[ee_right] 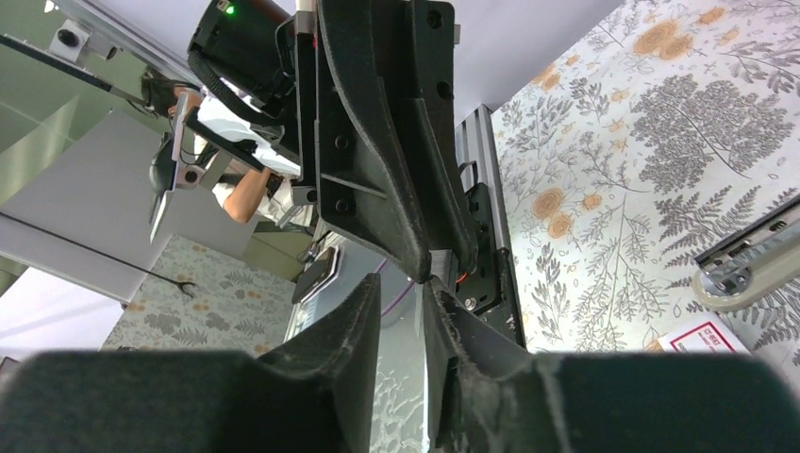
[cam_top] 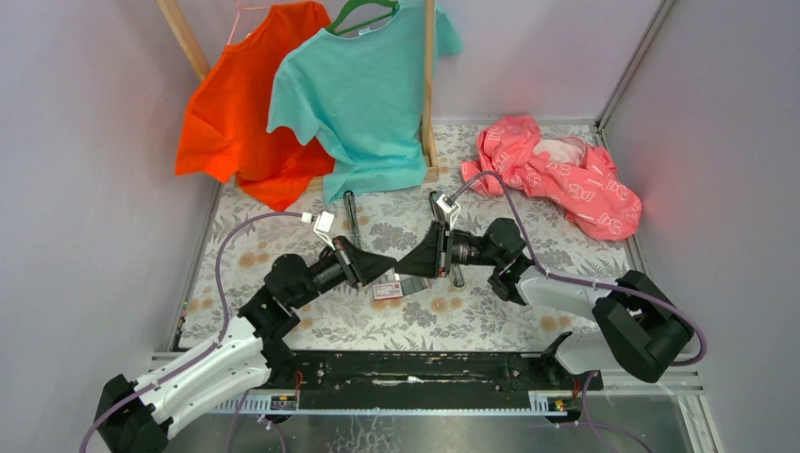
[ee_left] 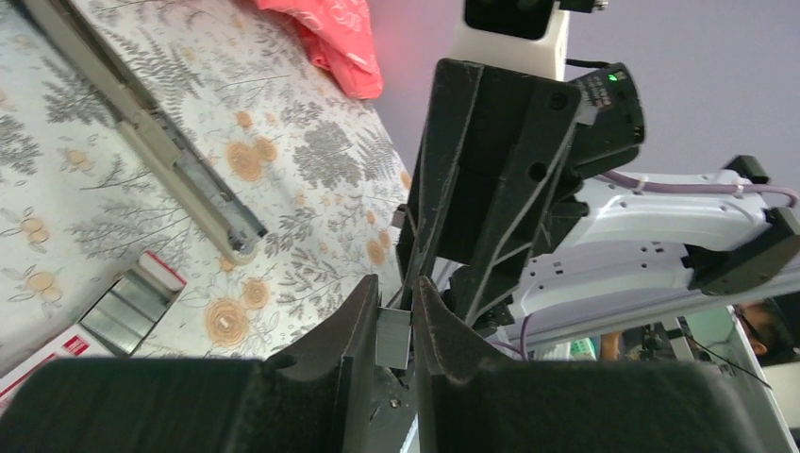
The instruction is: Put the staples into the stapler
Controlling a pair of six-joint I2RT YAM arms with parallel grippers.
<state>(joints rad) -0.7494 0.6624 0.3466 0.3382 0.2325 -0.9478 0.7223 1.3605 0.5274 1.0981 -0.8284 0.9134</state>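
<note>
My two grippers meet tip to tip above the middle of the table. The left gripper (cam_top: 391, 267) (ee_left: 396, 294) is shut on a short grey strip of staples (ee_left: 394, 336), pinched upright between its fingers. Facing it, the right gripper (cam_top: 406, 265) (ee_right: 402, 288) stands open a little, with nothing between its fingers. The red and white staples box (cam_top: 388, 290) (ee_left: 121, 319) (ee_right: 706, 336) lies open on the cloth just below the tips, with grey strips inside. The stapler (cam_top: 447, 236) (ee_left: 165, 156) (ee_right: 747, 268) lies opened out, long and thin, under the right gripper.
A second long dark bar (cam_top: 352, 217) lies left of the stapler. A crumpled pink garment (cam_top: 557, 175) sits at the back right. Orange (cam_top: 231, 113) and teal (cam_top: 363, 94) shirts hang from a wooden rack at the back. Walls close both sides.
</note>
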